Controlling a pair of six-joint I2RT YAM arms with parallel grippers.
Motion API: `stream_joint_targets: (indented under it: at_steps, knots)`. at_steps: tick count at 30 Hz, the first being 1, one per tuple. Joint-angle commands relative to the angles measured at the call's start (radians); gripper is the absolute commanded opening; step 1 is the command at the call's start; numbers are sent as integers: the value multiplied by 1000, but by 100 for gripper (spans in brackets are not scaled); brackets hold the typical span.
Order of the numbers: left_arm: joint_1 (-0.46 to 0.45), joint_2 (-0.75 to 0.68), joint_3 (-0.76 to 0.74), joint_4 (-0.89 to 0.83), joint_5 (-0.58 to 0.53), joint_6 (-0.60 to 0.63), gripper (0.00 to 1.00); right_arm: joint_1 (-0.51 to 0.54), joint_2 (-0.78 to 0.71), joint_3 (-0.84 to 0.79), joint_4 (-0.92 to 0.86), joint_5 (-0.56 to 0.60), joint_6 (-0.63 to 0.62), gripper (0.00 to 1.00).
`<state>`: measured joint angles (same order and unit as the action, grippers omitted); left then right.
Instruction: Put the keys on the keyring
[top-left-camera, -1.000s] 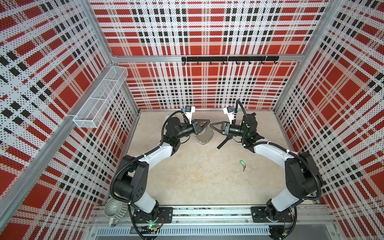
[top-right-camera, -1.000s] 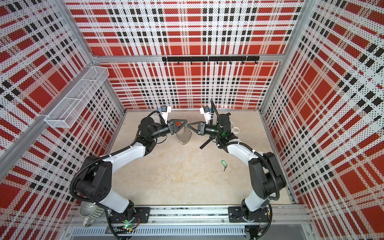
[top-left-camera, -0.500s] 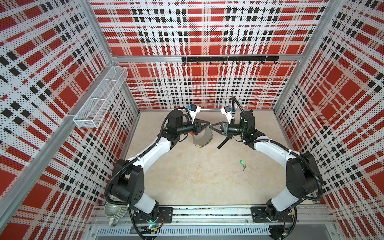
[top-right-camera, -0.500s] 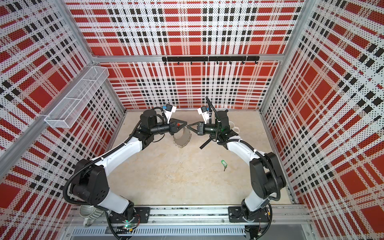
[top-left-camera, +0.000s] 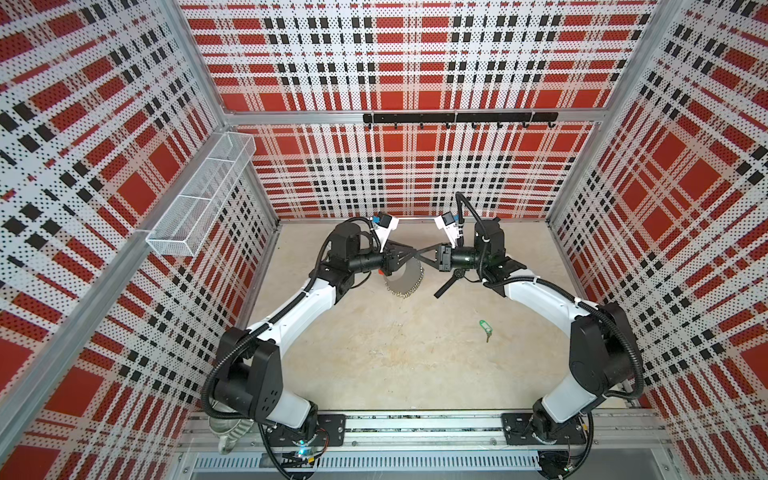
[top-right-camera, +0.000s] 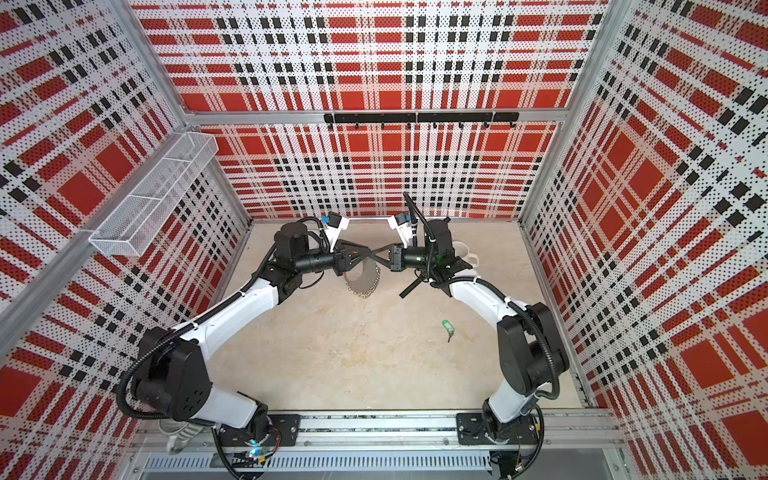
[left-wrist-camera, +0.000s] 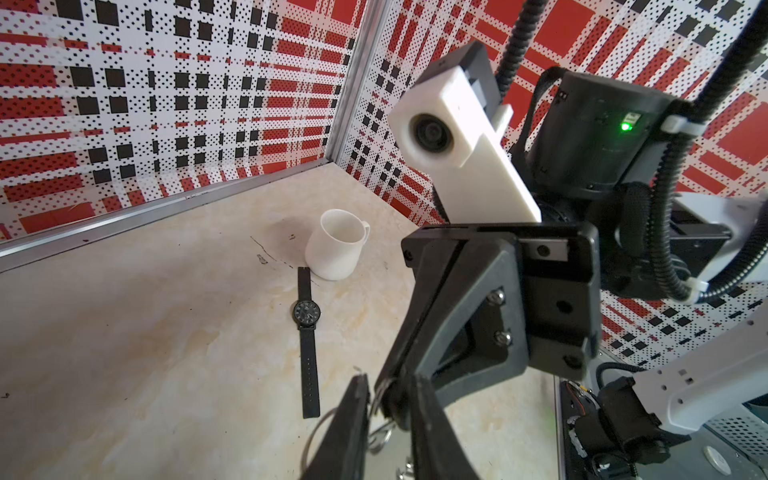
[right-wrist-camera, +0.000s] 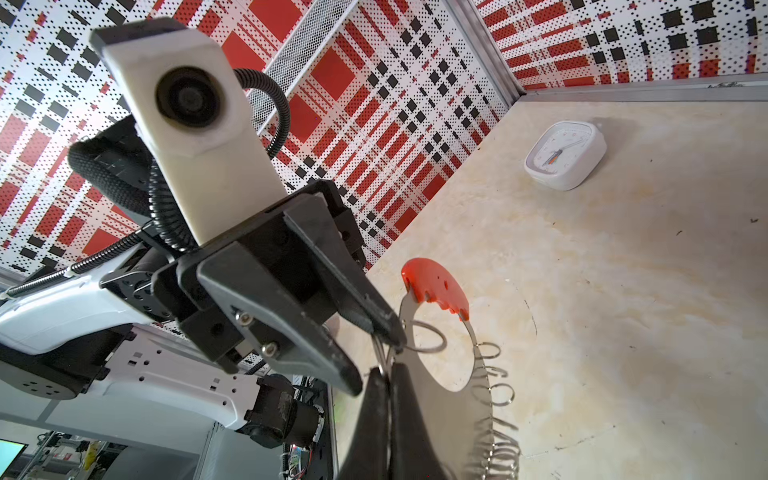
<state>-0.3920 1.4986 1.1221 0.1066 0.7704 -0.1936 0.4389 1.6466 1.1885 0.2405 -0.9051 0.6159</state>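
The keyring (top-left-camera: 401, 282) is a flat grey ring with a red section (right-wrist-camera: 434, 286) and wire loops on its rim. It hangs above the floor at the back middle, seen in both top views (top-right-camera: 361, 282). My right gripper (right-wrist-camera: 388, 372) is shut on a thin wire loop at its rim. My left gripper (left-wrist-camera: 390, 380) meets it tip to tip (top-left-camera: 414, 257). Its jaws stand slightly open on either side of the right fingertips, with loops between them. The keys (top-left-camera: 485, 327), a green tag with a small dark key, lie on the floor to the right, away from both grippers.
A black wristwatch (left-wrist-camera: 306, 311) lies flat beside a white mug (left-wrist-camera: 336, 245) behind the right arm. A white square clock (right-wrist-camera: 565, 153) sits near the back left corner. A wire basket (top-left-camera: 203, 195) hangs on the left wall and a hook rail (top-left-camera: 457, 117) on the back wall.
The left arm's wrist has swung up and toward the back wall while its fingertips stayed at the keyring. The keyring hangs a little lower. The right arm and the keys have hardly moved.
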Motion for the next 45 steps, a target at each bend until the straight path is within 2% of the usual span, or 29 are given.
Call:
stream_joint_targets:
  at_steps: [1,7,10,11,12,14,16,17,20,22,24,25,27,31,33,36,45]
  knots:
    - [-16,-12,22,-108,94,41,18,13,16,57,65,30,-18,0]
    - [-11,-29,37,-147,31,60,0,16,11,56,52,76,-14,0]
    - [-13,-49,30,-135,-34,76,0,16,2,42,58,106,-7,1]
    - [-16,-56,24,-125,-58,79,0,16,-6,31,69,114,0,5]
    - [-18,-63,16,-114,-70,88,0,16,-11,22,80,124,6,15]
    - [-27,-80,-4,-95,-106,111,0,15,-39,-7,86,168,0,50]
    - [-35,-98,-19,-93,-122,162,0,10,-83,-35,33,269,-52,63]
    - [-42,-110,-26,-97,-137,193,0,6,-110,-43,-26,360,-100,66]
    - [-53,-126,-25,-131,-128,292,0,-3,-176,-55,-175,626,-224,65]
    - [-52,-111,4,-178,-120,322,0,-5,-216,-83,-214,731,-308,59]
    - [-54,-72,63,-269,-105,368,0,-14,-257,-109,-233,799,-321,61]
    - [-55,-44,101,-324,-104,392,0,-29,-270,-111,-248,773,-317,62]
    - [-60,7,174,-430,-91,449,0,-58,-272,-88,-293,645,-325,62]
    - [-89,55,262,-541,-158,566,0,-60,-238,-62,-297,358,-354,46]
    - [-104,47,263,-545,-189,632,0,-57,-227,-68,-274,262,-352,41]
    - [-109,33,262,-554,-174,715,0,-42,-222,-82,-257,202,-376,37]
    - [-92,27,287,-576,-118,723,0,-3,-213,-156,-128,149,-363,28]
